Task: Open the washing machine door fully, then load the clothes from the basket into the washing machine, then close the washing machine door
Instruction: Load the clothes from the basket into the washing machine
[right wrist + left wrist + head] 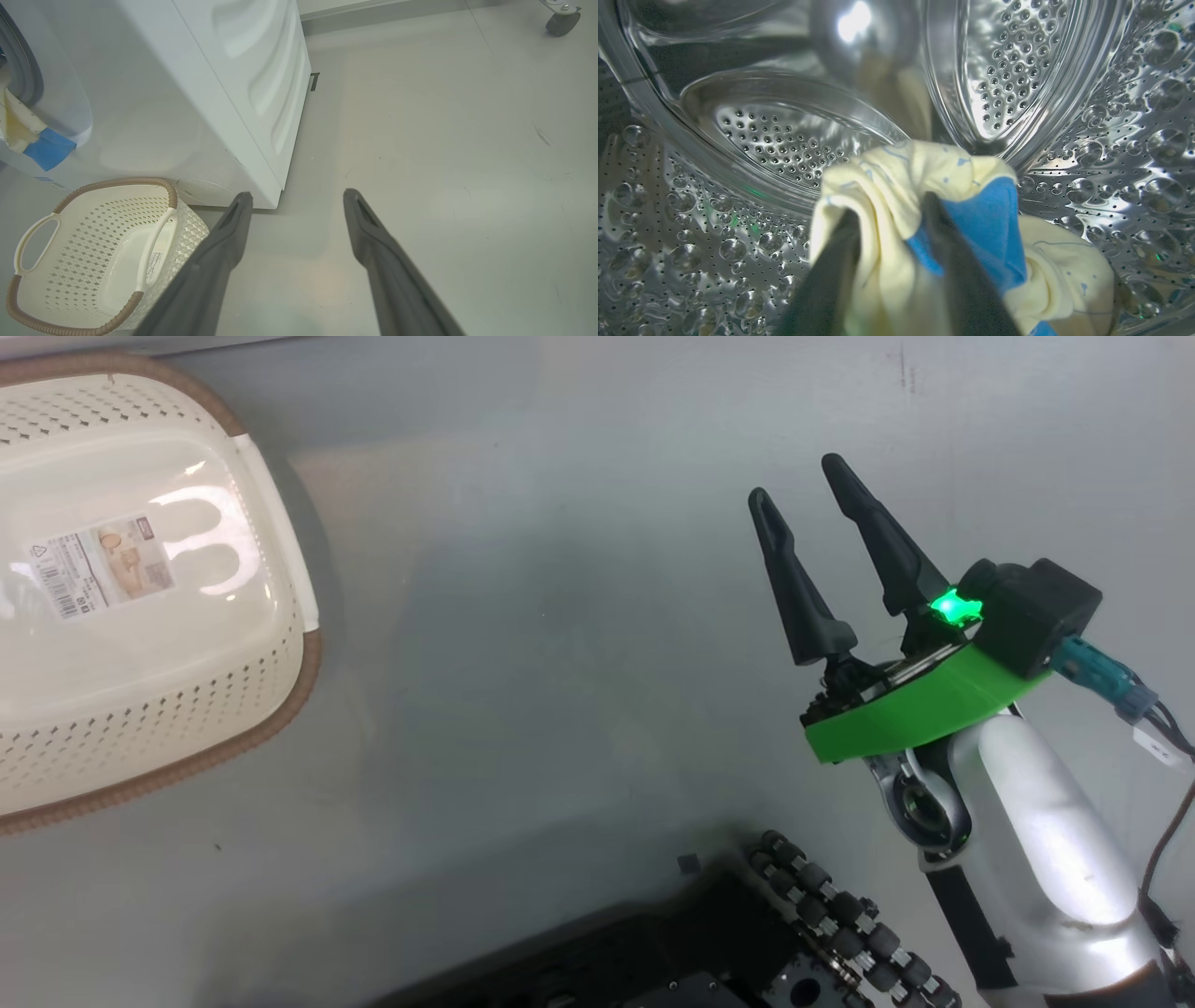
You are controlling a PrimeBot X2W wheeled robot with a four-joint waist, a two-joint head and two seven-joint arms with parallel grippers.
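Dark left gripper (pixel 892 207) loosening on the clothes (pixel 896 177) bunched between its fingers (pixel 831 280), inside the washing machine (pixel 1111 140); right gripper (pixel 298 194) spread.

Smooth pale grey floor (pixel 444 140) spreading ahead of and around the right gripper's fingers (pixel 371 233), small black caster wheel (pixel 563 21) far ahead to their right, faint dark scuff mark (pixel 542 135) between wheel and fingertips, white skirting strip (pixel 336 7) along the far edge ahead.

Head view looks steeply down onto the floor (pixel 560 616), basket (pixel 187 728) at its left edge, left wrist view sits close inside the washing machine (pixel 1064 70), right wrist view looks down from farther off, sharing basket and floor with head view.
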